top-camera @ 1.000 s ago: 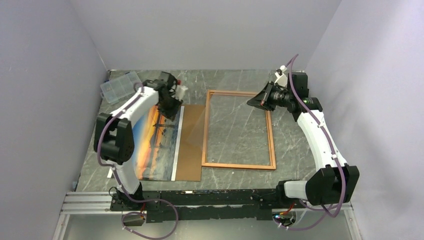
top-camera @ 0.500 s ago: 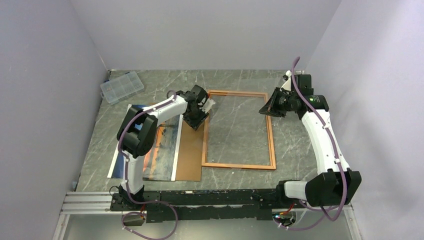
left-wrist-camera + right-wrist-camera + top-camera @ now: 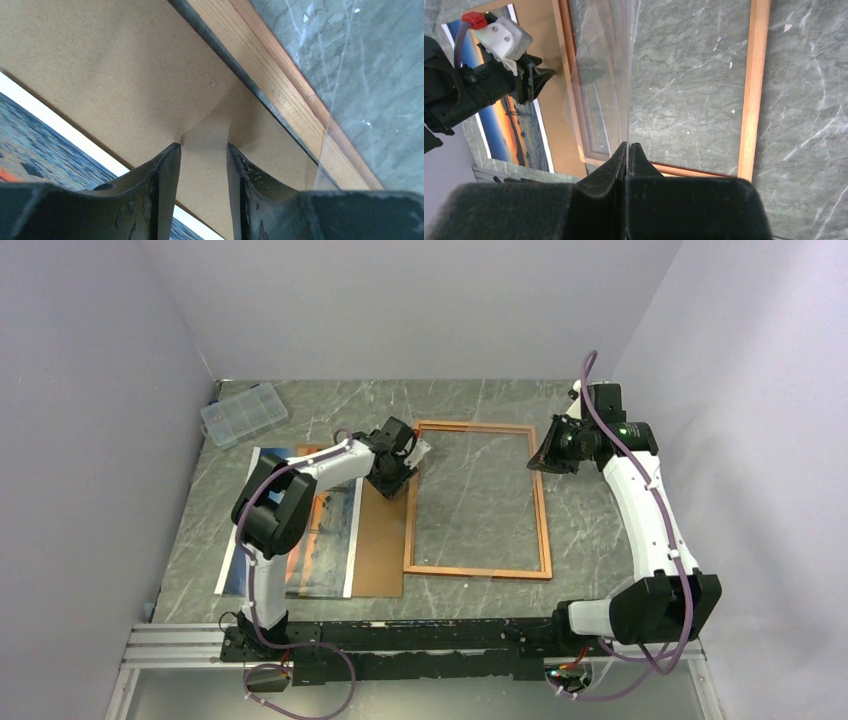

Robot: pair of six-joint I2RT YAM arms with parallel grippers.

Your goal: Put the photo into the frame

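Presently left gripper (image 3: 202, 147), jaws half apart and empty, presses on board (image 3: 380, 550) by frame's (image 3: 543, 510) upper-left corner; photo (image 3: 330, 540) lies flat just left, long axis near-to-far, while right gripper (image 3: 628, 145), closed, pinches pane (image 3: 609, 75) upper right.

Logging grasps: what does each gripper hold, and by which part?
Right gripper pinches the clear pane by its raised edge. Left gripper, open on the backing board, holds nothing.
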